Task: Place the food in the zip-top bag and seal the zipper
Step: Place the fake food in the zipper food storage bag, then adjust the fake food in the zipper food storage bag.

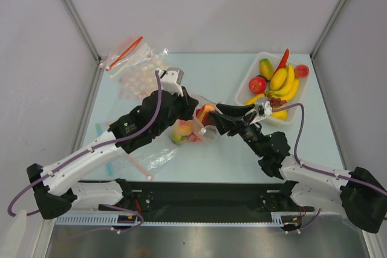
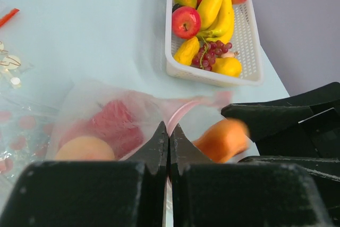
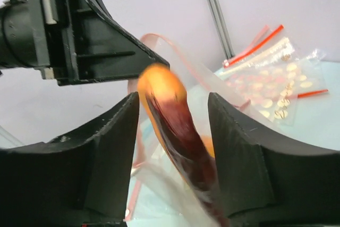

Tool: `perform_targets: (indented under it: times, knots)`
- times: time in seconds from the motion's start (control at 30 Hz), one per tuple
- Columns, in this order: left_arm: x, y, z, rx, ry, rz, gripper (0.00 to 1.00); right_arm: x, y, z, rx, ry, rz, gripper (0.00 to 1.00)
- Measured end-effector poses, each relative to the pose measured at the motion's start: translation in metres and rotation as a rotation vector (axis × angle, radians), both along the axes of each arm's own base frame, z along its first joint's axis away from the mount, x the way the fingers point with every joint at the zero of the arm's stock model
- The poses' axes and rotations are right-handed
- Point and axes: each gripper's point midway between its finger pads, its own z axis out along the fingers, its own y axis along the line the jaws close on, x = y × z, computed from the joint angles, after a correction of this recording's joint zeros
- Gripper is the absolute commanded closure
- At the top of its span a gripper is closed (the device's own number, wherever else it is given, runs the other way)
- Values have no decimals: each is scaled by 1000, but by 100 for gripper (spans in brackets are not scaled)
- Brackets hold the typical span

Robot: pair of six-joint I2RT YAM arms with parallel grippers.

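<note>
The clear zip-top bag (image 1: 158, 156) hangs from my left gripper (image 1: 188, 106), which is shut on its mouth edge. The pinkish-red zipper strip (image 2: 187, 107) curves away from the fingertips in the left wrist view. Inside the bag lie a red fruit (image 2: 114, 123) and a pale orange peach (image 2: 85, 150). My right gripper (image 1: 211, 120) is open at the bag's mouth. An orange-and-dark-red peach (image 3: 170, 115) sits blurred between its fingers (image 3: 114, 131), with a gap on each side. The same peach shows in the top view (image 1: 205, 113) and the left wrist view (image 2: 223, 139).
A white tray (image 1: 243, 95) at the back right holds bananas, an apple, grapes, a mango and a red pepper. Clear bags printed with pale dots (image 1: 139, 67), with red strips, lie at the back left. Grey walls close in the table on three sides.
</note>
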Motion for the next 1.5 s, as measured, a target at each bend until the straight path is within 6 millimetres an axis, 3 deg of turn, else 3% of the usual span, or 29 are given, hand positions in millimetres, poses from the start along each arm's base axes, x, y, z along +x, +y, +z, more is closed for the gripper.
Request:
perform_targets:
  times: [0.1, 0.27, 0.43, 0.6, 1.13, 1.17, 1.23, 1.27, 1.3, 1.5]
  knots:
    - [0, 1, -4, 6, 4, 0, 100, 2, 3, -6, -34, 6, -1, 37]
    - [-2, 4, -10, 14, 6, 0, 100, 4, 7, -8, -110, -4, -9, 40]
    - [-3, 6, -6, 9, -6, -3, 100, -1, 14, 15, -246, -93, 4, 32]
    - [-4, 5, -5, 13, -12, -14, 100, -9, 21, 31, -395, -204, 37, 34]
    - [-7, 7, -11, 21, -14, -22, 100, -21, 42, -21, -743, -165, 239, 37]
    - [-7, 7, -11, 21, -14, -23, 100, -20, 43, -23, -752, -158, 242, 40]
    - [-7, 8, -11, 24, -17, -24, 100, -18, 45, -32, -779, -138, 255, 63]
    - [-7, 8, -11, 25, -17, -25, 100, -17, 47, -35, -788, -132, 259, 76]
    - [-7, 8, -11, 26, -17, -25, 100, -17, 49, -37, -793, -123, 267, 100]
    - [-7, 8, -11, 26, -18, -25, 100, -17, 50, -37, -772, -87, 280, 100]
